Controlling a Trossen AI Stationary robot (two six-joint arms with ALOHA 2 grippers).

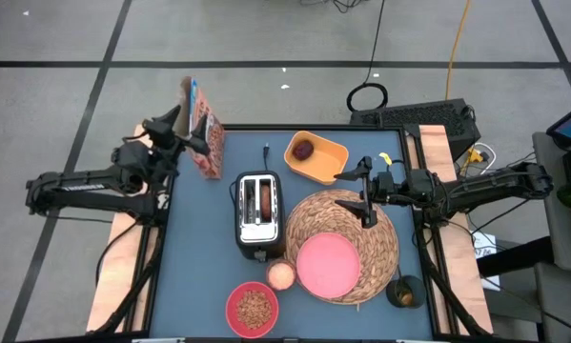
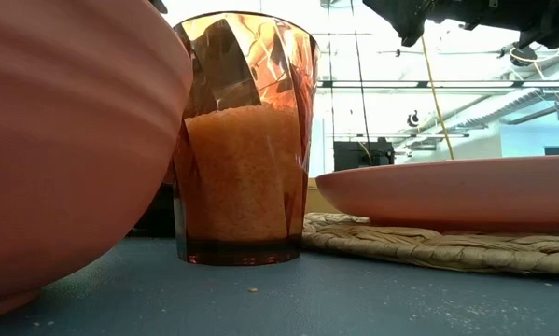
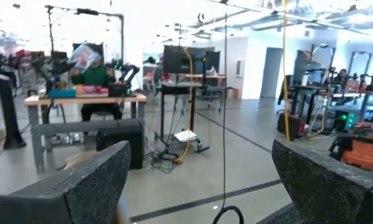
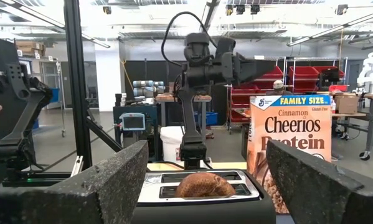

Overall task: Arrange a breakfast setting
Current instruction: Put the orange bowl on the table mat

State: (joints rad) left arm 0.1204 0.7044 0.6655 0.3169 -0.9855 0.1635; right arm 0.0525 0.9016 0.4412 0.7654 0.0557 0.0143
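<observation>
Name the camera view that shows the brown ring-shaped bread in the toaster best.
The right wrist view: the brown ring-shaped bread sits close and head-on, poking from the toaster slot. The high view shows only a thin edge from above. The low and left wrist views show none.

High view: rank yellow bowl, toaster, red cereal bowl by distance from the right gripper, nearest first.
From the right gripper, over the round woven straw placemat:
1. Yellow square bowl holding a dark-red fruit, just beyond it toward the table's far edge.
2. Silver two-slot toaster with brown bread in it, mid-table toward the left arm.
3. Round red bowl of cereal, near front edge.
</observation>
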